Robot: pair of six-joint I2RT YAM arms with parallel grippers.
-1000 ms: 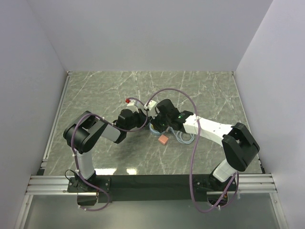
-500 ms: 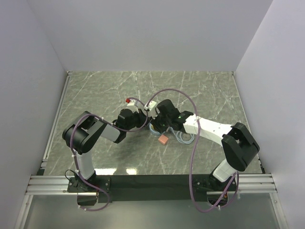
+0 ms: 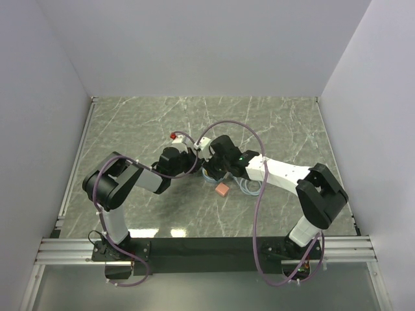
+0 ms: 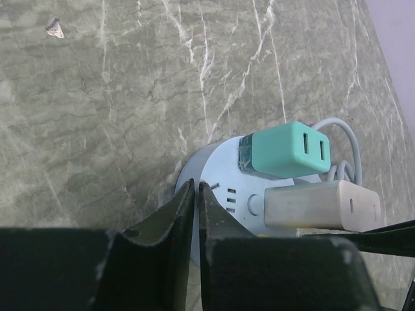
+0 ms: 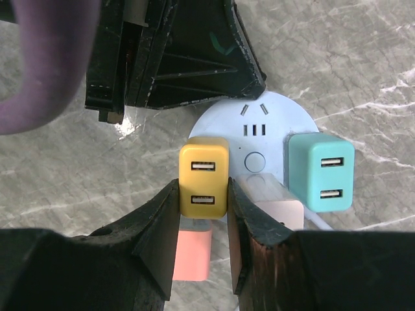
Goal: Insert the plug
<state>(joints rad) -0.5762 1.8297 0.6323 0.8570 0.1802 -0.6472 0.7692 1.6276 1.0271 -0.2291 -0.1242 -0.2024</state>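
A yellow two-port plug (image 5: 203,180) hangs over the left part of a round pale-blue socket hub (image 5: 272,110), and my right gripper (image 5: 203,189) is shut on its two sides. The frames do not show how deep the plug sits. A teal plug (image 5: 321,172) and a beige plug (image 5: 279,206) stand in the hub. My left gripper (image 4: 194,186) is shut with only a hairline gap, its tips on the hub's (image 4: 224,173) near rim and nothing held between them. In the top view both grippers meet at mid-table, left (image 3: 194,162) and right (image 3: 213,170).
A pink plug (image 5: 192,254) lies loose on the marble beside the hub, also visible from above as the pink plug (image 3: 223,189). The hub's pale cable (image 3: 249,186) coils to its right. A small red object (image 3: 172,137) sits behind the left gripper. A purple cable (image 3: 259,194) loops over the right arm.
The right arm has crept slightly left and away from the bases with the yellow plug. The left gripper has stayed at the hub.
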